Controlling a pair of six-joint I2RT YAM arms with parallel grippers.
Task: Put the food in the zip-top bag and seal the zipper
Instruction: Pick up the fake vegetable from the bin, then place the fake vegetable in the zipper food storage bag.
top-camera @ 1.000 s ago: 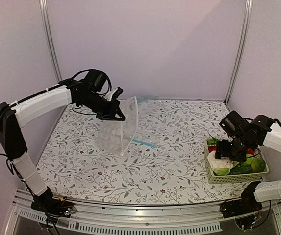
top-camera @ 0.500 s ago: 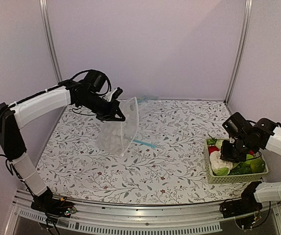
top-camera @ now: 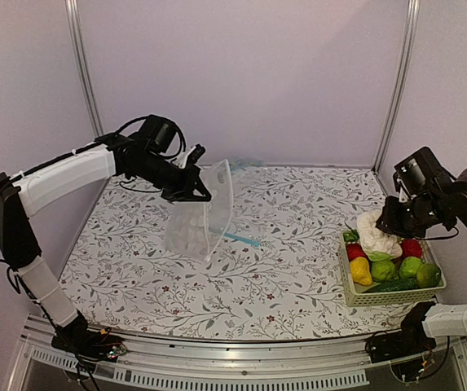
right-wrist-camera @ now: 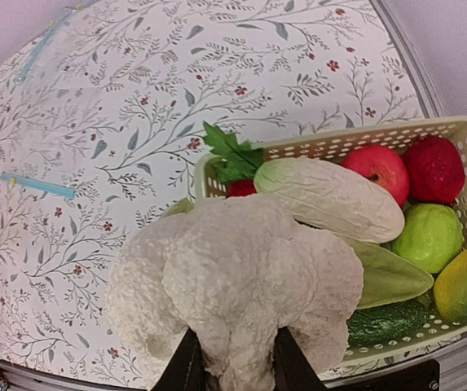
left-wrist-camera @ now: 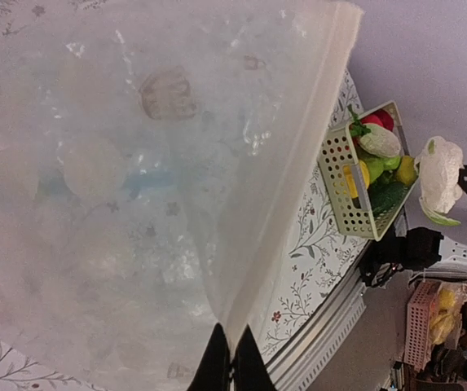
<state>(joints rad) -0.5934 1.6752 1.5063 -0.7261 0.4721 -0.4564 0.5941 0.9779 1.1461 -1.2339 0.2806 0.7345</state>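
Note:
My left gripper (top-camera: 200, 194) is shut on the edge of the zip-top bag (top-camera: 203, 213), a clear dotted bag that hangs upright over the table's left middle. In the left wrist view the bag (left-wrist-camera: 135, 187) fills most of the picture, and its mouth edge, where the zipper (left-wrist-camera: 298, 155) runs, shows as a pale band. My right gripper (top-camera: 389, 230) is shut on the white cauliflower (top-camera: 376, 234), held just above the basket (top-camera: 389, 298). The cauliflower (right-wrist-camera: 233, 277) hides the fingertips of that gripper (right-wrist-camera: 233, 368). The radish (right-wrist-camera: 331, 197), lemon (right-wrist-camera: 464, 285) and green fruit (right-wrist-camera: 429, 236) lie in the basket (right-wrist-camera: 339, 143).
Red fruits (right-wrist-camera: 408, 167) and a dark cucumber (right-wrist-camera: 380, 322) share the basket at the table's right front edge. A short light-blue strip (top-camera: 240, 238) lies on the table beside the bag's lower corner. A faint clear bag (top-camera: 248, 163) lies by the back wall.
My right gripper closed on the cauliflower in the basket and lifted it up and out. The left arm and the bag have barely moved.

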